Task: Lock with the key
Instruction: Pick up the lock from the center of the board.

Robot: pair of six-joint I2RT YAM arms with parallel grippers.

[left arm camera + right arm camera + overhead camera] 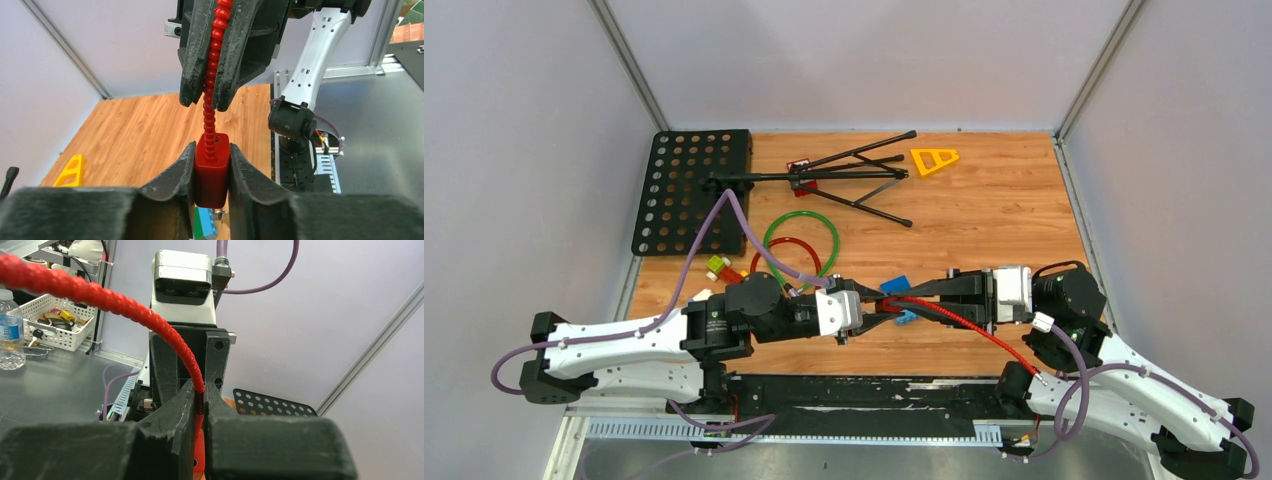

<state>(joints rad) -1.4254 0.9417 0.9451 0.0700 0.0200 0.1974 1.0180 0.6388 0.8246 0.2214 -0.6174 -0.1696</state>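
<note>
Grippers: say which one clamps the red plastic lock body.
The left gripper: it squeezes the red plastic lock body, while the right gripper pinches only the red ribbed cable leading from it.

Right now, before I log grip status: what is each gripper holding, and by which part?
The left gripper clamps the red lock body by its two flat sides. The right gripper pinches the red ribbed cable close to that body.

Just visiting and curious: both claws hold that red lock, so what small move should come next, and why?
Probably the right claw should open and let go of the cable close to the lock body. The left claw grips that body firmly, and the cable already enters its top hole.
</note>
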